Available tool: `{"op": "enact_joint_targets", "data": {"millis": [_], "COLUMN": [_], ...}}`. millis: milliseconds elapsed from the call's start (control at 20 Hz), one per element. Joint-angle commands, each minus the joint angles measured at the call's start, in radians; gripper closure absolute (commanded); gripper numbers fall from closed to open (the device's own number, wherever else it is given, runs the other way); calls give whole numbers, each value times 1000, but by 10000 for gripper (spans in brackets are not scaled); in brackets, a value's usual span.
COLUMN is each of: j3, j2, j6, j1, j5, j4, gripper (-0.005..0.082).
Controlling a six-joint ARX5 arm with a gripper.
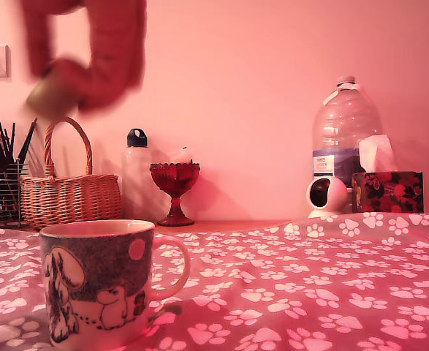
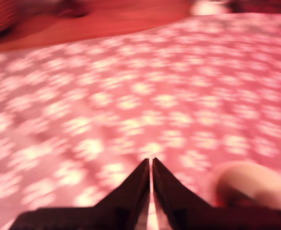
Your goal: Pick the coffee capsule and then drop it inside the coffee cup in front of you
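The coffee capsule cannot be identified with certainty. A blurred tan lump (image 1: 47, 96) is seen in the fingers of a person's hand, high above the coffee cup (image 1: 97, 281) and a little toward the exterior view's left of it, and it is judged the likeliest candidate. The cup stands upright on the paw-print cloth (image 1: 309, 278) that covers the counter, its mouth open and its handle turned to the exterior view's right.

In the wrist view the gripper (image 2: 151, 160) is shown with its jaws drawn almost together, only a thin slit left between them and nothing seen in that slit. A pale rounded shape (image 2: 248, 184) lies just beside them, too blurred to be named.

For a clean drop, the arm should be brought over the middle of the cup's mouth and steadied there. It should then be lowered until the jaws are just above the rim, so that a bounce off the edge is avoided. Only then should the jaws be parted.

Behind the cup, the wicker basket (image 1: 68, 197) and the red goblet (image 1: 175, 190) are well apart from it and need not be approached.
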Motion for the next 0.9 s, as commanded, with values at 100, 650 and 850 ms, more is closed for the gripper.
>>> {"op": "enact_joint_targets", "data": {"millis": [100,650,850], "j3": [-22,-22,-22], "j2": [3,3,2], "j6": [-30,-55,-129], "j1": [3,3,3], "j5": [1,-50,-85], "j4": [-5,-1,33], "gripper": [767,767,767]}}
